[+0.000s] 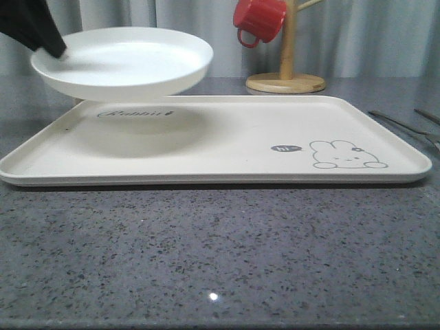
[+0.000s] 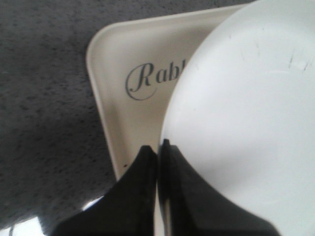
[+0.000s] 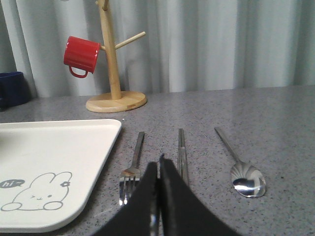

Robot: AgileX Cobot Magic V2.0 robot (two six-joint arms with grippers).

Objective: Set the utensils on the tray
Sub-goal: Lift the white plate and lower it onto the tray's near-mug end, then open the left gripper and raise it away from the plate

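Observation:
The cream tray (image 1: 206, 148) with its rabbit drawing lies across the middle of the table. My left gripper (image 1: 59, 49) (image 2: 158, 146) is shut on the rim of a round white plate (image 1: 124, 62) (image 2: 246, 123), which hangs tilted above the tray's (image 2: 123, 59) far left corner. The utensils lie side by side on the table to the right of the tray (image 3: 49, 157): a fork (image 3: 132, 173), a knife and a spoon (image 3: 246, 179). My right gripper (image 3: 158, 164) is shut and hovers just before the fork and knife. The utensils' handles (image 1: 399, 124) show at the right edge.
A wooden mug tree (image 1: 286, 69) (image 3: 114, 83) with a red mug (image 1: 260, 20) (image 3: 81, 55) stands behind the tray. A dark blue mug (image 3: 11, 88) sits at the back. Grey speckled table (image 1: 220, 261) lies bare in front of the tray. A curtain closes the back.

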